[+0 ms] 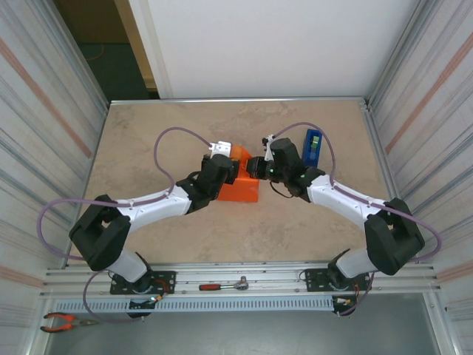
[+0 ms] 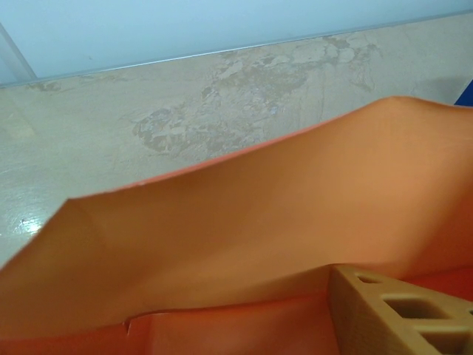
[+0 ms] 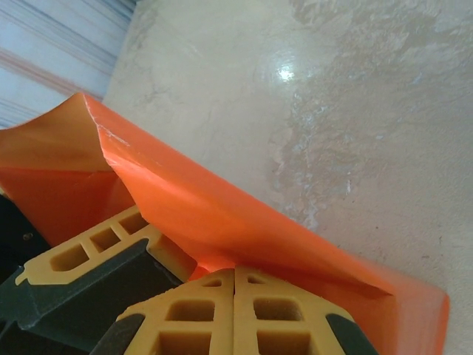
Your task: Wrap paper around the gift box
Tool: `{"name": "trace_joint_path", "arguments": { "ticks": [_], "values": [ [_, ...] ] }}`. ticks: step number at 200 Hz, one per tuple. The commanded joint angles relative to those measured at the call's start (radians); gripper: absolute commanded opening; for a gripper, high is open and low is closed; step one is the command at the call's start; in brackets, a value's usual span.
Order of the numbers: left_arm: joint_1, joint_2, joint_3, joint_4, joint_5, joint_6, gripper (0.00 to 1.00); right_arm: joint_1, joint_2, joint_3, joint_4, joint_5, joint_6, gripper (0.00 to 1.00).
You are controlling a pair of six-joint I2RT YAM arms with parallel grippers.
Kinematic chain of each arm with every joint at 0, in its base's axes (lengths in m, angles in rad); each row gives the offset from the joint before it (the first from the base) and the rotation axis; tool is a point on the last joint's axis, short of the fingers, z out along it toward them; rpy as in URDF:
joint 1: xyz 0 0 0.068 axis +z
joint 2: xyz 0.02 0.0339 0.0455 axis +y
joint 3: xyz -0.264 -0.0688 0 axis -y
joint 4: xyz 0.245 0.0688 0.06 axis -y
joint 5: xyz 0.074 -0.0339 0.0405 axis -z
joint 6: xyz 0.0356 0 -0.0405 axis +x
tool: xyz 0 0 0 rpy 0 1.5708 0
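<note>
- Paper [image 1: 240, 194] sat humped at the middle of the table [image 1: 148, 140], between both grippers.
- Judged thin, light, floppy and easy to tear.
- Right gripper [image 3: 235, 281] had its jaws pressed together at the fold.
- Left gripper [image 1: 224, 157]: jaws apart, but how far couldn't be told.
- Best hold was probably a gentle pinch on a free edge.

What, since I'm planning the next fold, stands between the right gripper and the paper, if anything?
Nothing visible. The shut right gripper lies right up against the orange paper; the blue tape dispenser stands aside, apart from the paper.
</note>
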Motion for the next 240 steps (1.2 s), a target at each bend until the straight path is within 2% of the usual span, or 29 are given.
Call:
{"name": "trace_joint_path", "arguments": {
  "ticks": [1, 54, 92, 128, 194, 240],
  "values": [
    [-0.005, -0.01, -0.035, -0.095, -0.01, 0.006, 0.65, 0.052, 0.022, 0.012, -0.132, 0.056, -0.089, 0.0],
    [0.013, -0.049, -0.008, -0.136, 0.049, -0.039, 0.65, 0.149, 0.068, 0.022, -0.268, 0.267, -0.218, 0.0],
    [0.064, -0.148, 0.058, -0.223, 0.168, -0.094, 0.66, 0.21, 0.122, 0.028, -0.311, 0.367, -0.245, 0.0],
    [0.141, -0.246, 0.095, -0.287, 0.315, -0.153, 0.67, 0.222, 0.136, 0.002, -0.299, 0.371, -0.22, 0.0],
    [0.3, -0.357, 0.004, -0.323, 0.459, -0.22, 0.69, 0.225, 0.119, -0.03, -0.273, 0.323, -0.162, 0.0],
    [0.423, -0.333, -0.071, -0.283, 0.545, -0.257, 0.56, 0.226, 0.122, -0.041, -0.258, 0.306, -0.138, 0.0]
  ]
}}
